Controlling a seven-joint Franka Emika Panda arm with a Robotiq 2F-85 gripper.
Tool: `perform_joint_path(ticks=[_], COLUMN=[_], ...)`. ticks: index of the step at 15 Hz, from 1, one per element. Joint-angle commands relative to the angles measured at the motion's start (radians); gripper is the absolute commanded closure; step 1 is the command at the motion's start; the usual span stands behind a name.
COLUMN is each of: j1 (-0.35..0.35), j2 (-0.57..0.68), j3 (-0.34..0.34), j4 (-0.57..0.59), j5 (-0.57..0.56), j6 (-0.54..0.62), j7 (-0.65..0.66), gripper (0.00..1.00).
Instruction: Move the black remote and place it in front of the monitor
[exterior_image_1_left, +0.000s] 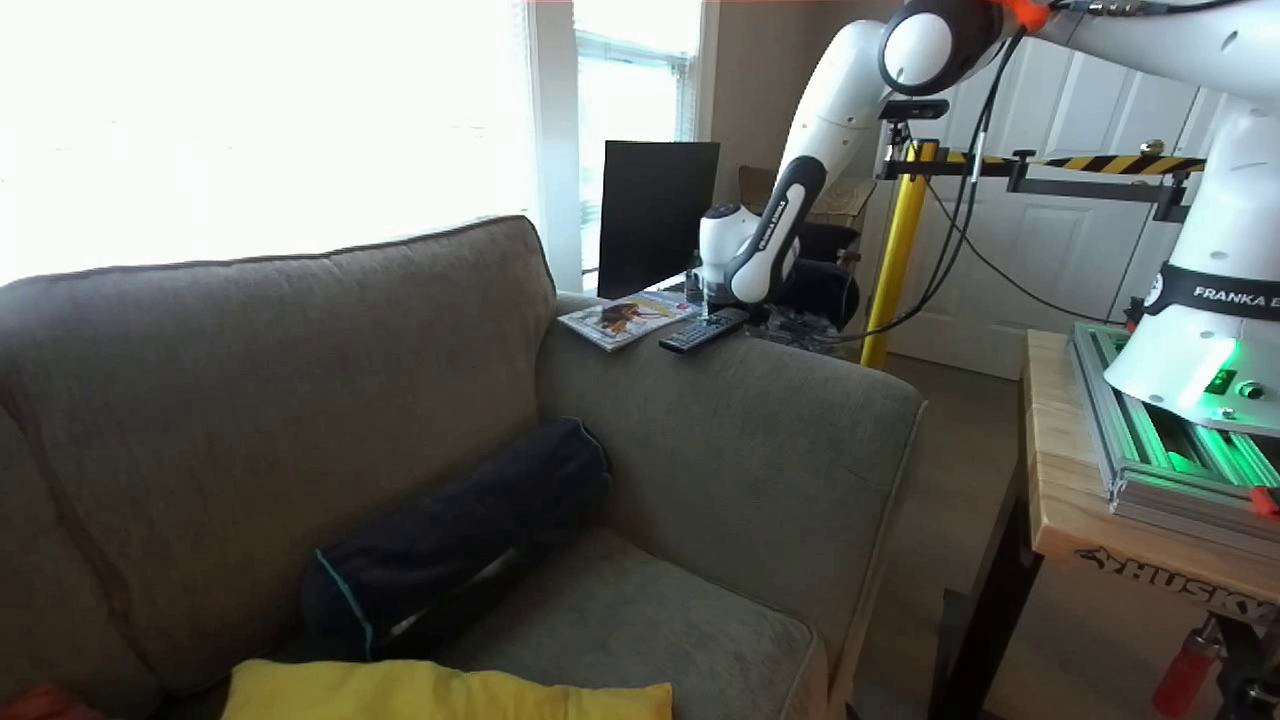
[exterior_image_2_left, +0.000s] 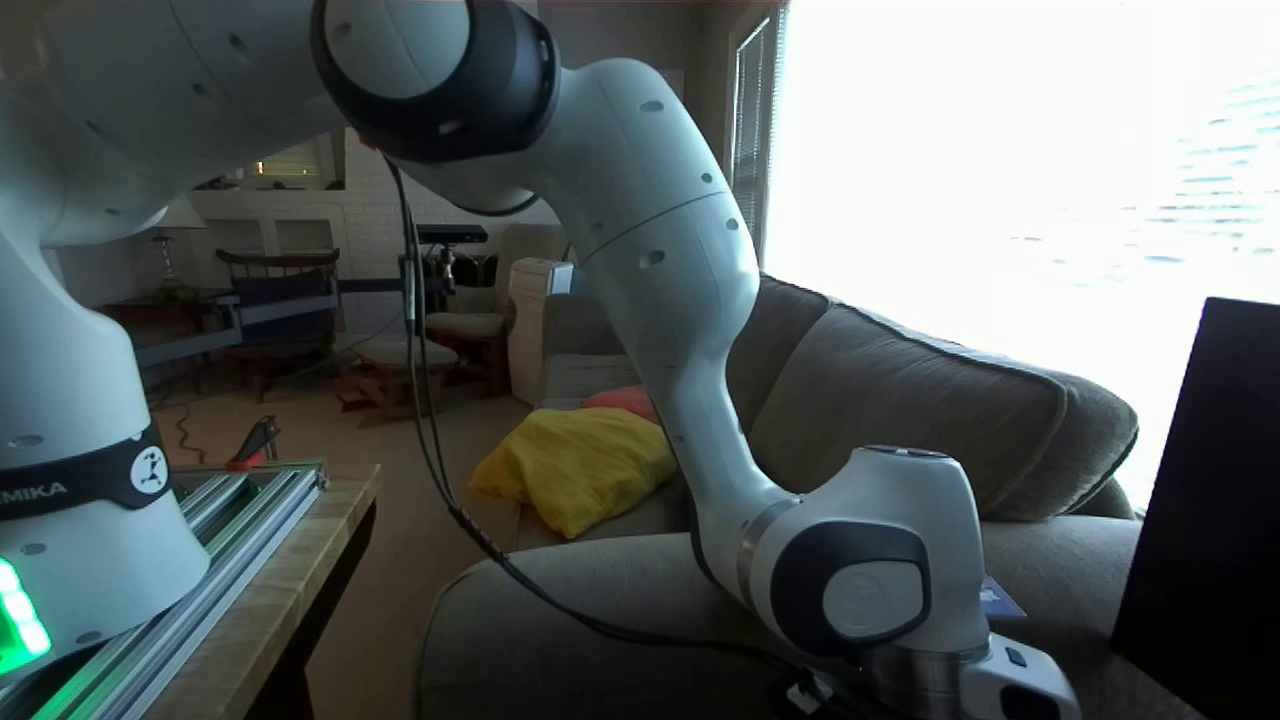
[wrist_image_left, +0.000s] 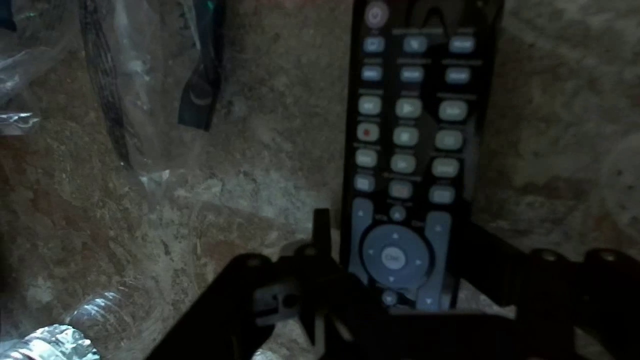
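The black remote (wrist_image_left: 415, 150) lies on a brown marbled surface in the wrist view, its long side running away from me. It is hidden in both exterior views. My gripper (wrist_image_left: 396, 227) is open around the remote's near end. A narrow gap shows between the left finger and the remote. The right finger overlaps the remote's right edge; I cannot tell if it touches. In the exterior views the fingers are hidden behind the sofa arm or cut off by the frame's edge. The monitor (exterior_image_1_left: 657, 215) stands upright just beyond the hand; it also shows at the right edge (exterior_image_2_left: 1200, 500).
Another, greyer remote (exterior_image_1_left: 703, 330) and a magazine (exterior_image_1_left: 622, 318) lie on the sofa arm (exterior_image_1_left: 760, 400), close to the hand. Clear plastic bags (wrist_image_left: 145, 80) lie left of the black remote. A clear bottle (wrist_image_left: 55, 342) is at the lower left of the wrist view.
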Motion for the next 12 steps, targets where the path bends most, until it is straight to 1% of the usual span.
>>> perform_joint_path(ticks=[1, 2, 4, 8, 10, 12], j1=[-0.017, -0.024, -0.037, -0.07, -0.082, -0.08], j2=[0.004, -0.014, -0.05, -0.155, -0.216, -0.276], j3=[0.001, -0.001, -0.001, 0.025, 0.039, 0.043], j4=[0.036, 0.02, -0.009, -0.113, -0.186, -0.263], j5=[0.021, 0.017, 0.013, 0.002, -0.001, 0.004], j6=[-0.016, -0.001, 0.013, 0.065, 0.117, 0.159], j7=[0.006, -0.002, -0.014, -0.064, -0.088, -0.083], gripper=[0.08, 0.0, 0.0, 0.0, 0.0, 0.0])
